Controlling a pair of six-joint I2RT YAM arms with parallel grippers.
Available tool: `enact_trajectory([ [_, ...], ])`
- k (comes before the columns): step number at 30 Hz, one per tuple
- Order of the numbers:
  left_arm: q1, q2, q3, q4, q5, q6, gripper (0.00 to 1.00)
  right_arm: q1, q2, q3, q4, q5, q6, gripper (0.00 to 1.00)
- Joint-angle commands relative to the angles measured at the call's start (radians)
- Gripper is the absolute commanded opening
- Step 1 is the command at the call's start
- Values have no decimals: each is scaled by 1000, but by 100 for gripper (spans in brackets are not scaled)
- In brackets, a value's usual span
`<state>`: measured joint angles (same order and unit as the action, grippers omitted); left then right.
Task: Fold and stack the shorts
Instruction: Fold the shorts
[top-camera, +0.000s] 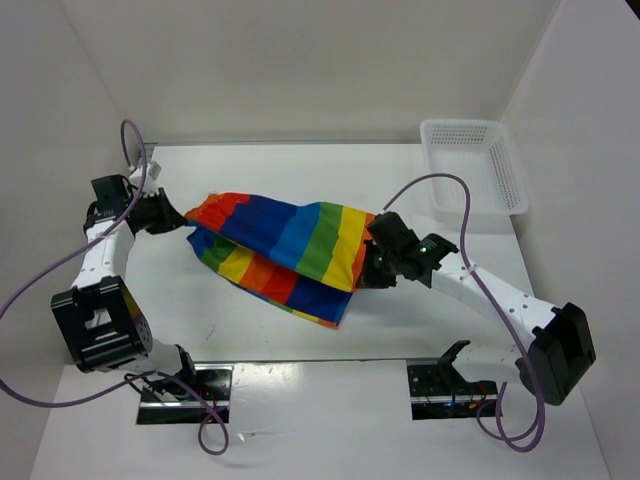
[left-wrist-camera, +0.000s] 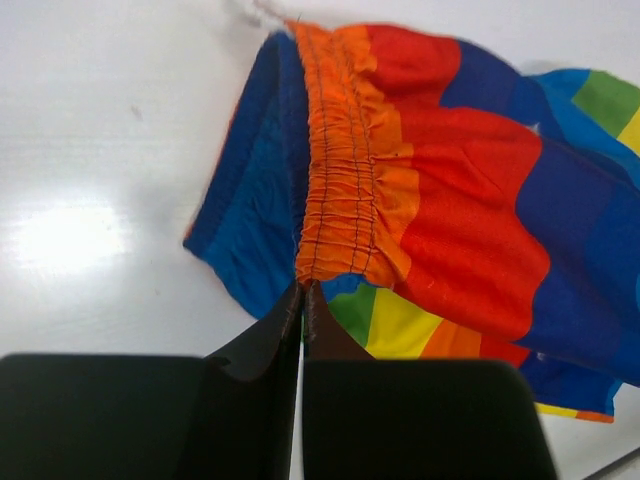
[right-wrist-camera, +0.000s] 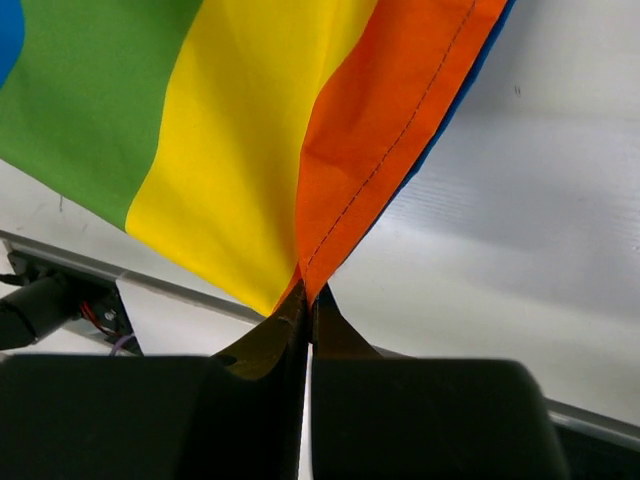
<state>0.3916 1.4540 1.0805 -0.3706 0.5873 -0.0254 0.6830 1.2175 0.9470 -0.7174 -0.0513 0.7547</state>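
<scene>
Overhead, we saw the shorts (top-camera: 285, 255) spread on the table (top-camera: 250, 180), the left gripper (top-camera: 175, 218) with jaws clamped on the waistband (left-wrist-camera: 340, 170), the right gripper (top-camera: 373, 257) pinching the orange hem (right-wrist-camera: 390, 150); we judged both should travel together, holding the cloth taut.

Rainbow-striped shorts (top-camera: 285, 250) stretched across table centre, partly folded, waistband left.
</scene>
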Motion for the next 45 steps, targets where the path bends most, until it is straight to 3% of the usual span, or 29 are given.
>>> enact_trajectory([
  [1,26,-52,-37,-30,-27,25,0,7,-23,-20,29,-25,37,0],
  [8,98,-70,-111,-39,-46,25,0,87,43,-67,52,-81,23,0],
  [12,119,-51,-122,-39,-55,25,5,180,190,-48,14,-56,14,4],
  [14,119,-50,-122,-56,-66,25,17,219,244,-33,1,-47,5,6],
  [15,119,-50,-122,-66,-66,25,31,219,284,-22,-14,-47,5,9],
  [16,128,-50,-122,-67,-75,25,53,219,298,-11,-23,-38,5,25],
  [17,128,-60,-113,-82,-84,25,86,219,307,-11,-36,-38,-5,40],
  [18,128,-60,-113,-100,-93,25,95,219,307,1,-36,-26,-5,58],
  [20,138,-79,-97,-113,-104,25,100,219,307,25,-45,-9,-5,92],
  [24,138,-132,-48,-94,-86,25,100,219,289,99,-86,73,-14,98],
  [27,125,-106,-39,-41,38,25,70,182,289,174,-97,126,-35,98],
  [29,81,-96,-39,-31,49,25,48,149,289,194,-77,136,-35,90],
  [30,60,-96,-22,-31,28,25,45,127,289,194,-64,127,-35,80],
  [32,-26,-96,-11,-31,-21,25,45,47,277,194,4,66,-8,70],
  [33,-55,-78,2,-18,-21,25,43,17,264,161,36,30,3,57],
  [35,-138,-11,27,-1,2,25,41,-71,264,128,120,-36,37,49],
  [40,-272,135,76,32,-29,25,46,-138,275,78,177,-113,58,58],
  [45,-209,222,6,65,-130,25,45,-172,266,-16,223,-173,90,61],
])
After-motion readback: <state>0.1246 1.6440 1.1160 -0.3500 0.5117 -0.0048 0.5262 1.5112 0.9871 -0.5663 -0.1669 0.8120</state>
